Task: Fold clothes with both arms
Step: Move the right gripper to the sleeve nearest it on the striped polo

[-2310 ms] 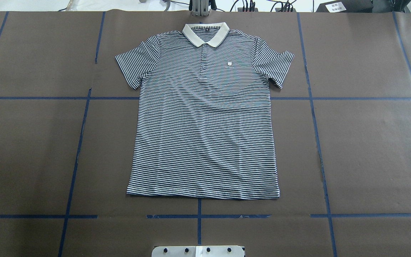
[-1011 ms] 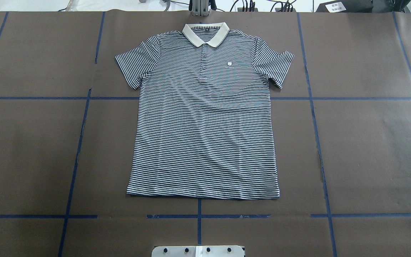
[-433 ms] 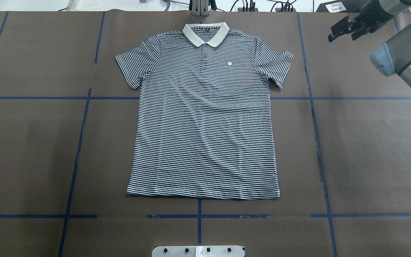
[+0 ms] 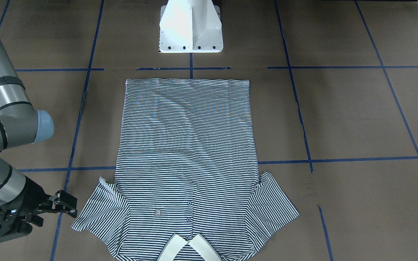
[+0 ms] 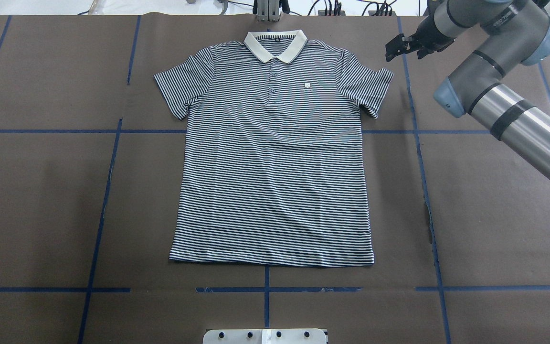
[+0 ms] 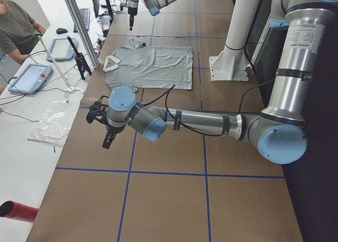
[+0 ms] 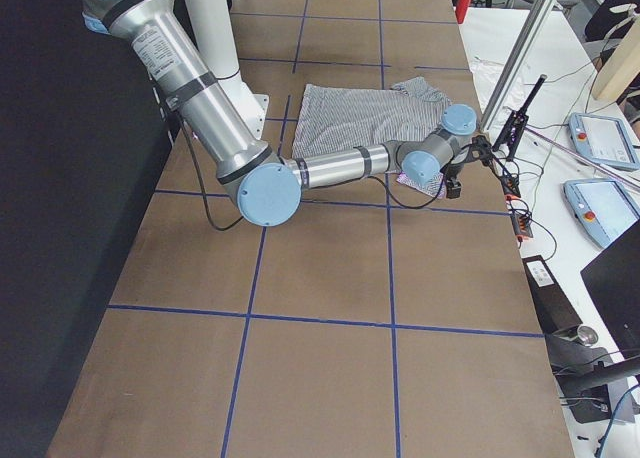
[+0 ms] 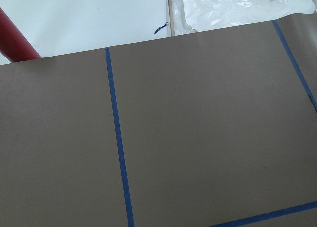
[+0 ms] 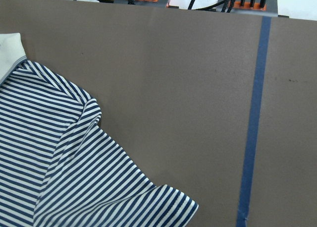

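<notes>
The striped polo shirt (image 5: 275,167) lies flat and face up on the brown table, collar at the far edge, both sleeves spread. It also shows in the front view (image 4: 187,145) and both side views (image 6: 153,67) (image 7: 350,113). My right gripper (image 5: 394,48) hovers open and empty just beyond the shirt's right sleeve (image 9: 74,177), near the shoulder (image 4: 72,206). My left gripper (image 6: 100,130) hangs over bare table far from the shirt. It shows only in the left side view, open and empty.
The white pedestal base (image 4: 191,29) stands just behind the shirt's hem. Blue tape lines (image 5: 423,191) grid the brown cover. Along the far edge are tablets (image 6: 31,75), a plastic bag (image 6: 58,120), a red cylinder (image 6: 16,210) and a seated person (image 6: 16,30).
My right arm came in from the right edge and swept left to the shirt's right sleeve. The shirt has not moved.
</notes>
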Tool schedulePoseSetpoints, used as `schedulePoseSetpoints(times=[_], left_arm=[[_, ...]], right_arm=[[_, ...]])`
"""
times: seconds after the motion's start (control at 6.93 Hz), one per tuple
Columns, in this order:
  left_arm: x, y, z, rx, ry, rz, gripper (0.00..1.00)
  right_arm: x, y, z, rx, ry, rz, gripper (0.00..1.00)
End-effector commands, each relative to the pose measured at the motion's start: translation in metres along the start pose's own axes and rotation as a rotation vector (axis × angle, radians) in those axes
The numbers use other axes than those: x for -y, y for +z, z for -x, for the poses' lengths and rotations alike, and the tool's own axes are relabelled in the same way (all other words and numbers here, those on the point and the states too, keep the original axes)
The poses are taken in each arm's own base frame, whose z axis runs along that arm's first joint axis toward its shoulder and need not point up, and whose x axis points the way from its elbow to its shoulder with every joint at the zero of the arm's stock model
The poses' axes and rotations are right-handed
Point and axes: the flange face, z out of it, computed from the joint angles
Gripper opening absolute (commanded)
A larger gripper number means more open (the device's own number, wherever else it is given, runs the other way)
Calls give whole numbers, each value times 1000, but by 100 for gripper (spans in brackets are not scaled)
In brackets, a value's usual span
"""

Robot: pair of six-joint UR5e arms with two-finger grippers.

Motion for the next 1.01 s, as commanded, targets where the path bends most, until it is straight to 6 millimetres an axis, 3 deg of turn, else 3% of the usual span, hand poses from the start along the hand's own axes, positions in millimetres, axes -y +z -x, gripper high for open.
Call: schedulePoseSetpoints(times=[0.0,0.14,0.58,0.87], left_arm=[[1,-1,-1,-2,1,-1,100],[1,-1,-1,-2,1,-1,100],[0,0,0,-1,-1,1,100],[0,0,0,-1,-1,1,100]], right_arm=[[-17,43,-1,-41,-23,-23,98],[-17,52,1,-55,-21,-16,97],[-14,61,9,-61,-22,-4,77],[-17,66,8,-65,-21,5,73]])
